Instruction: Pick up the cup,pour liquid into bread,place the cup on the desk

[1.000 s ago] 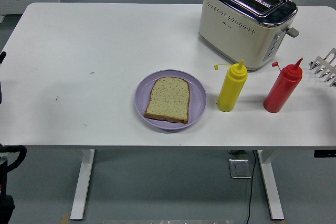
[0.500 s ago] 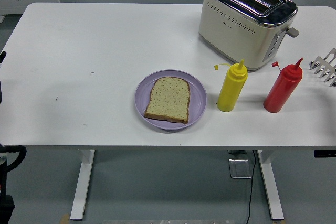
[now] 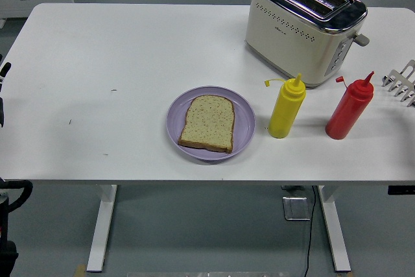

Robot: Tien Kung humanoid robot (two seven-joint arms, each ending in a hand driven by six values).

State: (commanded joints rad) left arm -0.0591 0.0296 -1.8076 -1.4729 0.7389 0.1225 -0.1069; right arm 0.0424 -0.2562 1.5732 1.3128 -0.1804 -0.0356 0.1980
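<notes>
Yellow bottle (image 3: 286, 109) and red bottle (image 3: 349, 108) stand untouched by the bread (image 3: 207, 122); no hand holds either, so grasping comes first.

The table (image 3: 130, 50) has a smooth, matt white top with a few small dark specks. The toaster (image 3: 305, 27) has cream sides with a soft sheen and a polished, mirror-bright metal top. The yellow squeeze bottle (image 3: 286, 109) and the red squeeze bottle (image 3: 349, 109) look like glossy plastic. The purple plate (image 3: 243, 121) is smooth with a dull shine. The bread slice (image 3: 207, 122) is porous, speckled and rough, with a darker crust.
</notes>
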